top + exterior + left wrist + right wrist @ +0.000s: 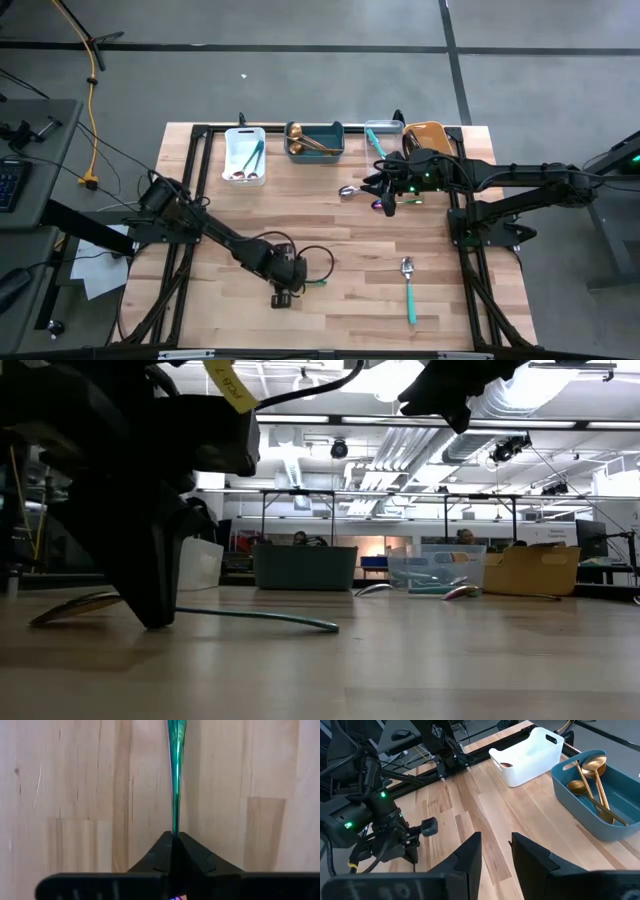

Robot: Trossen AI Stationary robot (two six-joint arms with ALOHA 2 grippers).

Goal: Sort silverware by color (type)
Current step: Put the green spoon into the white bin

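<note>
My left gripper (282, 292) stands at the table's near middle, pointing down, shut on a teal-handled spoon (175, 775). In the low view the spoon's bowl (68, 608) shows on one side of the fingers and its handle (262, 618) on the other. My right gripper (495, 852) is open and hovers above the table near the far bins (386, 192). A silver spoon bowl (347, 190) and an iridescent purple piece (378, 206) lie on the table below it. Another teal-handled spoon (409, 290) lies flat toward the near right. My left gripper pinches the teal handle (175, 827) between its two fingers, close to the bowl end. The fingers (150, 610) come from above, pointing down, and lie across the handle. The spoon rests on the table, bowl and handle end (325, 626) both down.
Along the far edge stand a white bin (245, 140) with teal-handled pieces, a teal bin (335, 130) with gold spoons (592, 777), a clear bin (384, 127) and an orange bin (428, 132). Black frame rails (466, 260) run along the table's sides. Bare wood lies between the arms.
</note>
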